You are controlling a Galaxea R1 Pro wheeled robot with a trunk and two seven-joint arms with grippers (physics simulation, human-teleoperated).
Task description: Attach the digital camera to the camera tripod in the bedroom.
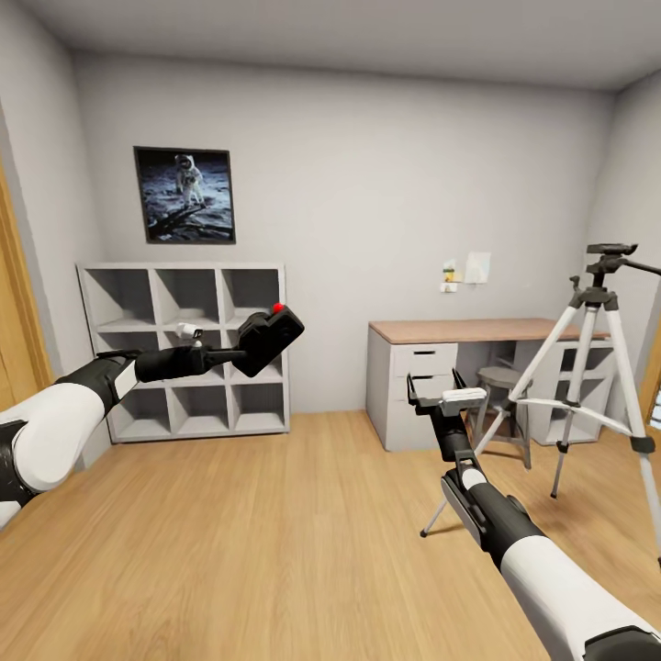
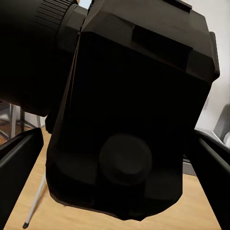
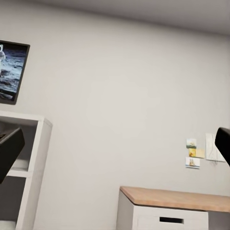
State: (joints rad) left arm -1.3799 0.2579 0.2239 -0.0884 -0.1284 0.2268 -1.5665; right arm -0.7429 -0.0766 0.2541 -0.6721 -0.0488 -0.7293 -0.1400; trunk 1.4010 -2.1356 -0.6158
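From the head camera, I have the digital camera (image 1: 267, 340) clamped in my left gripper (image 1: 240, 352), held out in the air in front of the grey cube shelf (image 1: 188, 349), red button up. The camera tripod (image 1: 588, 367) stands well apart from it, off to the right beside the desk (image 1: 459, 332), its head bare. My right gripper (image 1: 445, 397) is spread and holds nothing, floating between me and the desk. To do this step well, I judge I should drive closer and swing the left arm across, keeping the body level so its base comes down square on the tripod head, and keep the right arm out of the legs.

In the left wrist camera the digital camera (image 2: 129, 115) sits right against the lens, dark fingers (image 2: 19, 167) either side of it; a silver tripod leg (image 2: 36, 203) shows beyond, low on the wood floor.

In the right wrist camera my spread fingertips (image 3: 9, 148) frame the desk (image 3: 172, 197) and the astronaut picture (image 3: 12, 72).
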